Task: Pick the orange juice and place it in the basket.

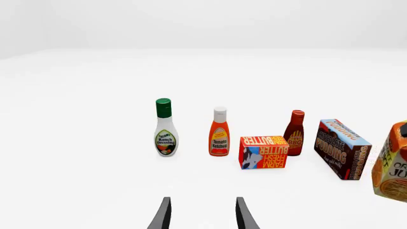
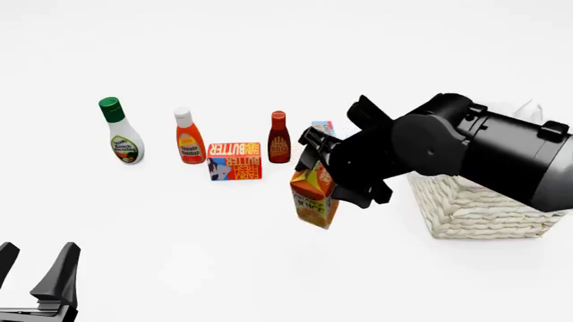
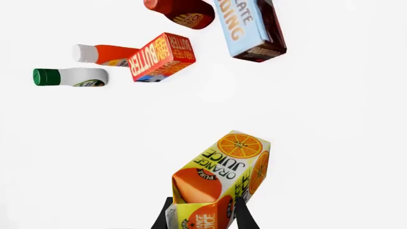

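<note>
Jaws of the right gripper (image 3: 202, 210) clamped on the orange juice (image 2: 315, 194), carton tilted, lifted off the table (image 2: 224, 255), just left of the basket (image 2: 484, 208). Jaws of the left gripper (image 1: 202, 214) apart, holding nothing, at the near left. Behind the carton, partly hidden by the right arm, the chocolate pudding box (image 1: 342, 148). Farther left along the far row: barbecue sauce bottle (image 2: 278, 137), butter box (image 2: 235, 161), ketchup bottle (image 2: 189, 137), ranch dressing bottle (image 2: 121, 132), all well apart from the basket.
</note>
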